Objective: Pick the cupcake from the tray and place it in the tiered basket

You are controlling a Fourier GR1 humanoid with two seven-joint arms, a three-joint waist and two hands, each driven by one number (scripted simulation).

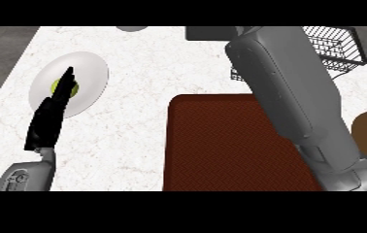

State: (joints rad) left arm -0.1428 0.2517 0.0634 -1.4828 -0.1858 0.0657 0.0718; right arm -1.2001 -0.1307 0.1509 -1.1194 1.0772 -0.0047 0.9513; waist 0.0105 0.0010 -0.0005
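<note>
The dark red-brown tray (pixel 229 144) lies at the lower middle of the counter, and its visible surface is bare. I see no cupcake on it. The black wire tiered basket (pixel 333 47) stands at the upper right, with a lower corner (pixel 240 74) showing left of my right forearm (pixel 294 91). That grey forearm runs from the lower right across the tray's right side up to the top edge, where its hand is out of sight. My left hand (pixel 49 118) stands open at the left, fingers straight and pointing up.
A white plate (pixel 90 64) lies at the upper left with a yellow-green object (pixel 57 85) on it, partly behind my left fingers. A brown object (pixel 360 132) peeks in at the right edge. A grey round shape (pixel 132 28) sits at the top.
</note>
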